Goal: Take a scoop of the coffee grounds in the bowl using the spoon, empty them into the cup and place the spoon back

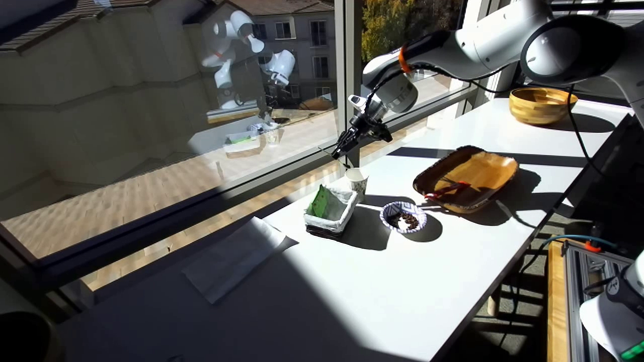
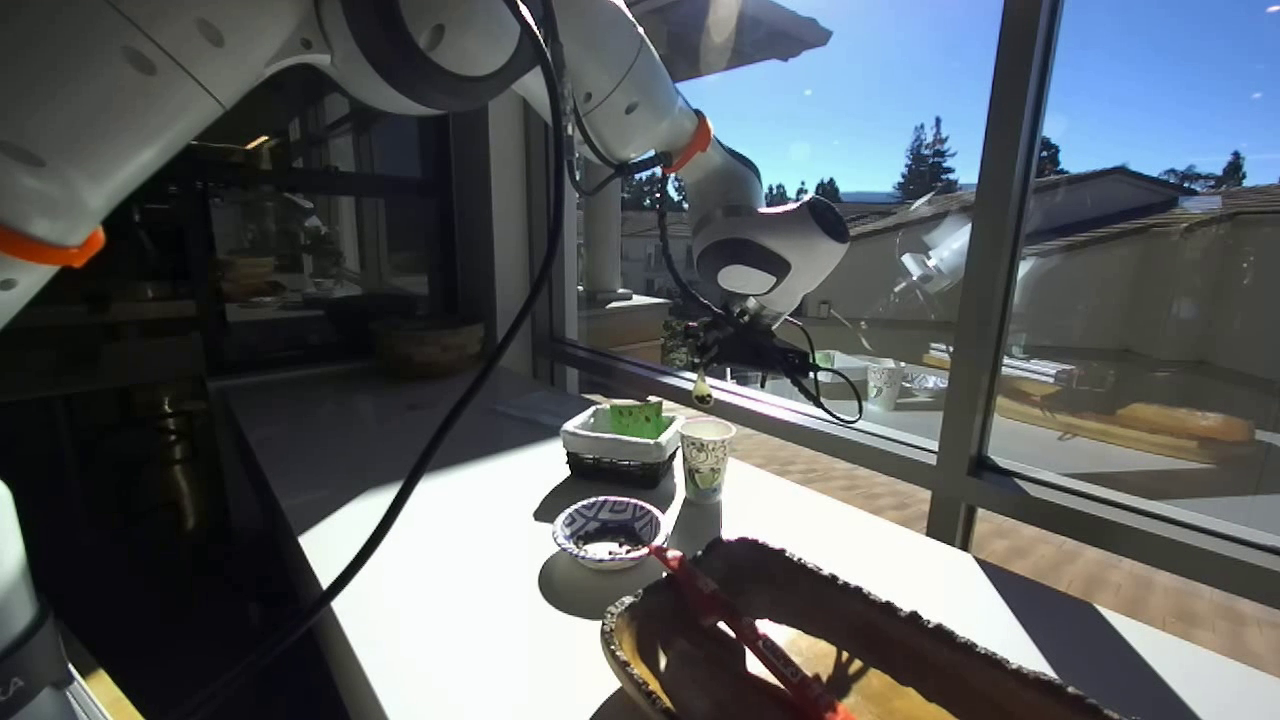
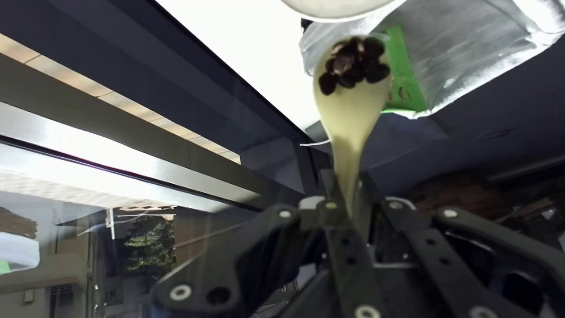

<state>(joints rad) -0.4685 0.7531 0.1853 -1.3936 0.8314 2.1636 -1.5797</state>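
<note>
Beside windows (image 1: 347, 75), table (image 1: 402, 281) lies partly sunlit; cup (image 2: 706, 465) upright.

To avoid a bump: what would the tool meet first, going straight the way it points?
Probably the lined basket with the green packet; depth is unclear, so the tool might pass beside it to the table.
</note>
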